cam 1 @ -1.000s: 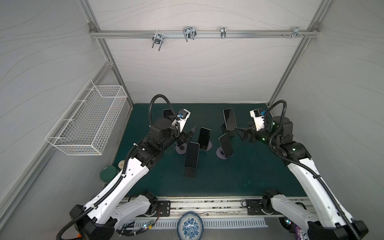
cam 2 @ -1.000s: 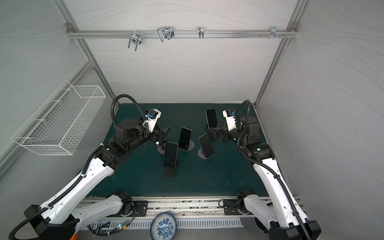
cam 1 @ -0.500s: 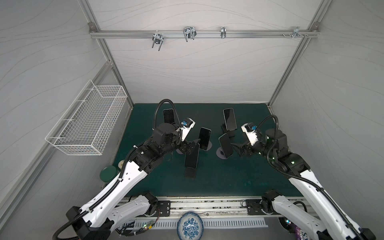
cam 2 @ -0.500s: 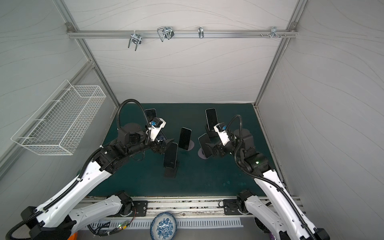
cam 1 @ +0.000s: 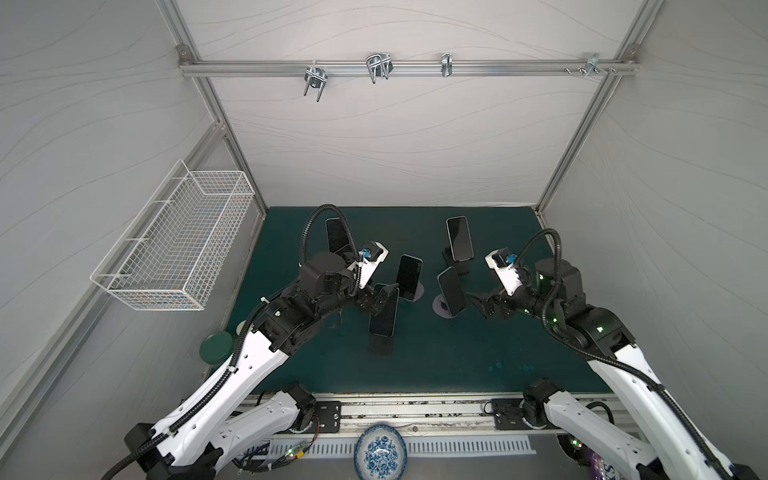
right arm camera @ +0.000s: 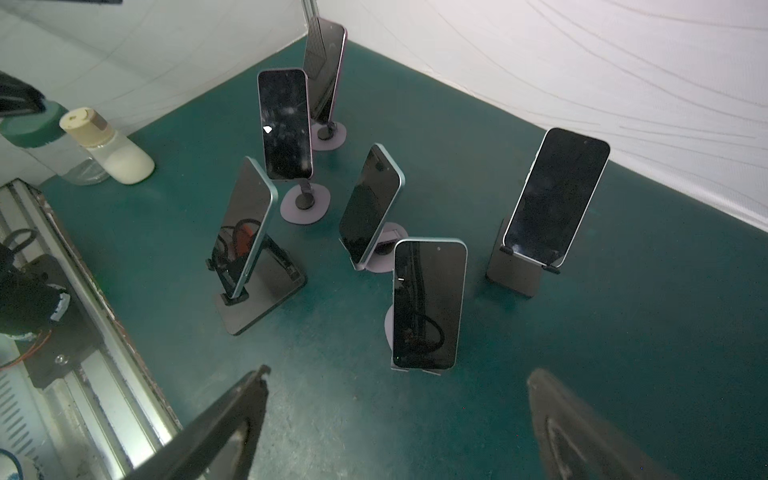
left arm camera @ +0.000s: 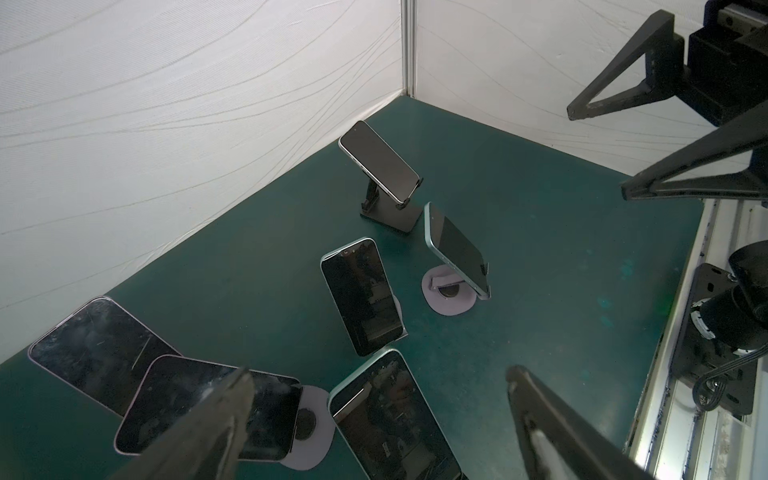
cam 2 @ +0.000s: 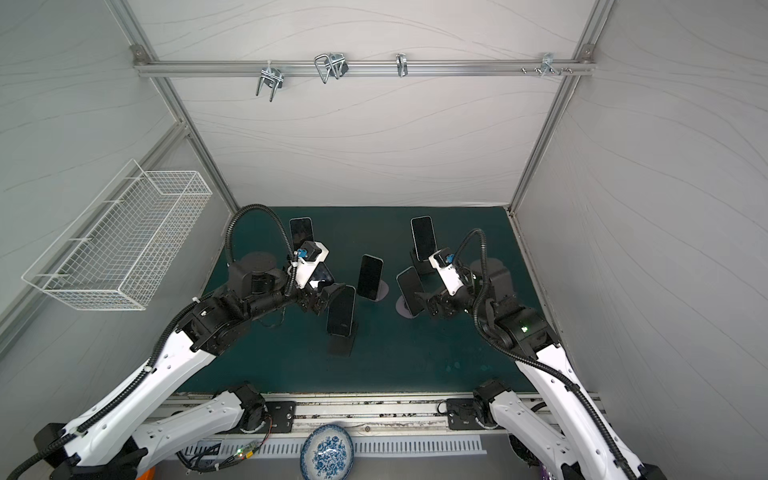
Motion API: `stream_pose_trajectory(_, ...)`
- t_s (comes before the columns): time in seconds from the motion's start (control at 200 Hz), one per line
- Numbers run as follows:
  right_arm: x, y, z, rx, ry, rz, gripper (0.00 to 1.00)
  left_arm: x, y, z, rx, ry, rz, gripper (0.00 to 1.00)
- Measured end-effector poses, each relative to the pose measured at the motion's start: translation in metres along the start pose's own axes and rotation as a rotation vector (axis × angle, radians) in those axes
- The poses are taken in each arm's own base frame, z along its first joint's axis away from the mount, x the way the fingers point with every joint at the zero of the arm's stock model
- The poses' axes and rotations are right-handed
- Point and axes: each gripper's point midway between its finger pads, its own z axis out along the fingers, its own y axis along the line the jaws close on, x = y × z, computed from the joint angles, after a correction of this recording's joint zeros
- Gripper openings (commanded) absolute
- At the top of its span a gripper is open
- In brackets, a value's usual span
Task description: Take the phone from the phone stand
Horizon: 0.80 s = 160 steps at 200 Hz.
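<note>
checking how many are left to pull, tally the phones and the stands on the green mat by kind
phones: 6
round lilac stands: 4
black folding stands: 2
total: 12

I see a white wire basket (cam 1: pixel 174 245) on the wall at frame left and metal hooks (cam 1: pixel 377 68) on the top rail. A blue-patterned bowl (cam 1: pixel 380 451) sits at bottom centre. A green-lidded jar (cam 1: pixel 215 347) stands beside a cream-capped bottle (right arm camera: pixel 108 149) at the green surface's (cam 1: pixel 457 353) left edge.
</note>
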Motion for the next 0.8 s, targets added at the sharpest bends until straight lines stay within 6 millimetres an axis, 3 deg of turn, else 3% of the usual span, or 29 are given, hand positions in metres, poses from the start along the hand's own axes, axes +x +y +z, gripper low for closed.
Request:
stream_pose_trajectory(0.28,0.031,-0.003,0.026,-0.006,0.100,0.040,0.99,0.009,0.004,0.018,-0.014,0.078,-0.001,0.96)
stream_pose_trajectory(0.47,0.034,0.002,0.029,-0.038,0.101,0.054,0.99,-0.001,0.004,0.015,-0.013,0.059,0.002,0.95)
stream_pose_trajectory(0.8,0.031,0.001,0.032,-0.044,0.092,-0.004,0.99,0.007,-0.003,0.023,0.029,0.075,0.008,0.95)
